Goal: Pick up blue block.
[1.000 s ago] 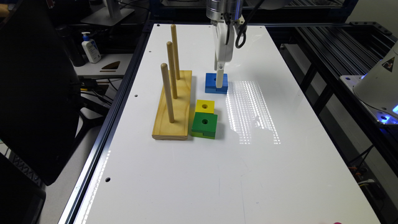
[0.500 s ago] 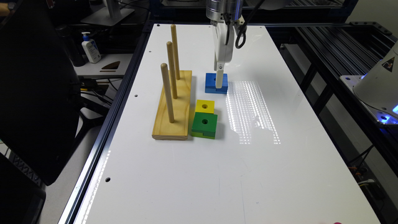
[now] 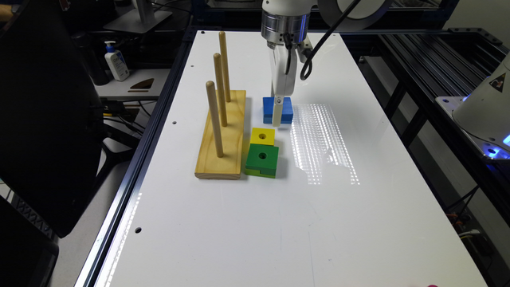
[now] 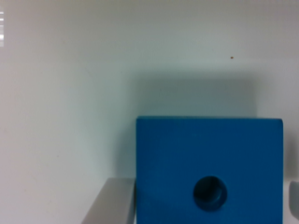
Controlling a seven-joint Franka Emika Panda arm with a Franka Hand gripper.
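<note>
jaws (image 3: pixel 278 115) at blue block (image 3: pixel 269 109) | contact unclear | white table (image 3: pixel 279 223)

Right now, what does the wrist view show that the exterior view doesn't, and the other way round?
The wrist view alone gives the blue block's round centre hole from straight above, with one grey finger close against its side and a second finger's edge just past the opposite side. The exterior view alone gives the wooden peg stand, the yellow block, the green block and the arm above. Both share the blue block, the gripper down at it and the white table.
</note>
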